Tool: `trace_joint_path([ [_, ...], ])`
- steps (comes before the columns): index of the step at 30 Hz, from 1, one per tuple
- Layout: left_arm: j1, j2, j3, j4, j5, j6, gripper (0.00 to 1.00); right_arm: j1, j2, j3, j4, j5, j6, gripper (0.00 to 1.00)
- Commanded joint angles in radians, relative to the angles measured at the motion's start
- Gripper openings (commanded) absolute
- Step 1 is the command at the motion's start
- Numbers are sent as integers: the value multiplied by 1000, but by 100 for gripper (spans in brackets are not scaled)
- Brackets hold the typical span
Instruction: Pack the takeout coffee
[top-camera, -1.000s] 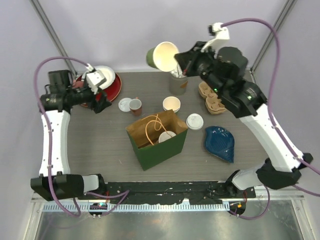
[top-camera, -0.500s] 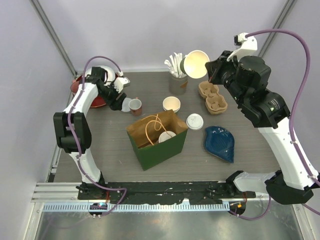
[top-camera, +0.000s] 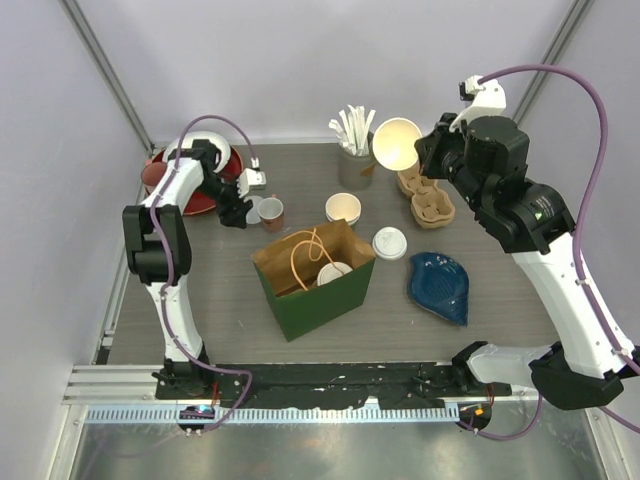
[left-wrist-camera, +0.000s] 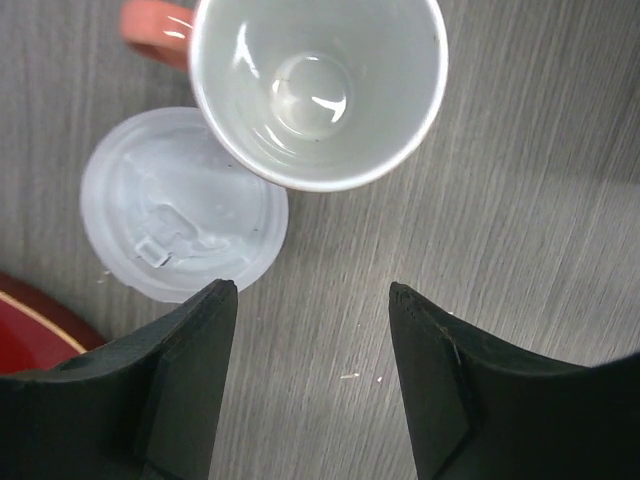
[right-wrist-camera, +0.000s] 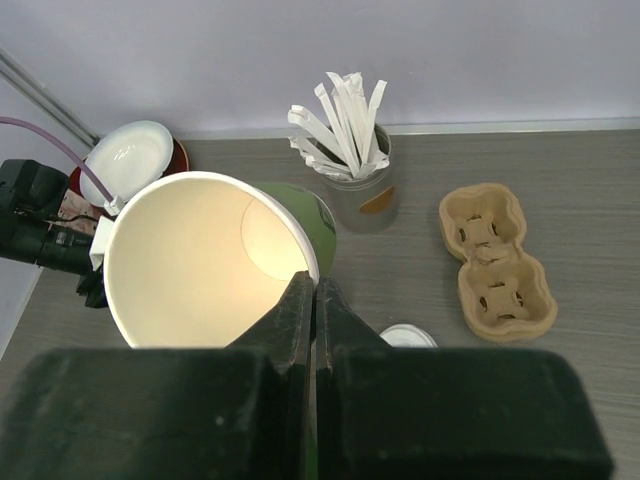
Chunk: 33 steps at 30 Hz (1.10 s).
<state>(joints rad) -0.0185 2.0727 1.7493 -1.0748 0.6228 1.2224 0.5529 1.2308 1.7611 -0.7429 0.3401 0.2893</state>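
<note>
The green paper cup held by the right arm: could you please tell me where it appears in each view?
Top external: green cup upper right of centre, cream inside facing the camera, just right of the jar of white sticks.
Left wrist: not in it.
Right wrist: left of centre, close up, rim pinched by the right gripper.
Shared landmark: the jar of white sticks, behind the cup in the right wrist view.

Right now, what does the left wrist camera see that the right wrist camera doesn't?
Only the left wrist view: the open left pincer over bare table, near a white lid and a small cup with a red handle. Only the right wrist view: the right pincer pinching the rim of a green cup, a jar of white sticks and a cardboard cup carrier. Both: the grey table and the red plate.
</note>
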Motion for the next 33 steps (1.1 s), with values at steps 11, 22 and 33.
trace_joint_path([
  [11, 6, 44, -5, 136, -20, 22, 67, -21, -25, -28, 14, -10, -32, 1],
  [22, -11, 115, 6, 170, -69, -7, 64, -41, -31, -49, 11, -53, -33, 1],
  [33, -28, 92, -112, 328, -146, -41, 28, -56, -22, -51, 17, -157, -30, 1],
])
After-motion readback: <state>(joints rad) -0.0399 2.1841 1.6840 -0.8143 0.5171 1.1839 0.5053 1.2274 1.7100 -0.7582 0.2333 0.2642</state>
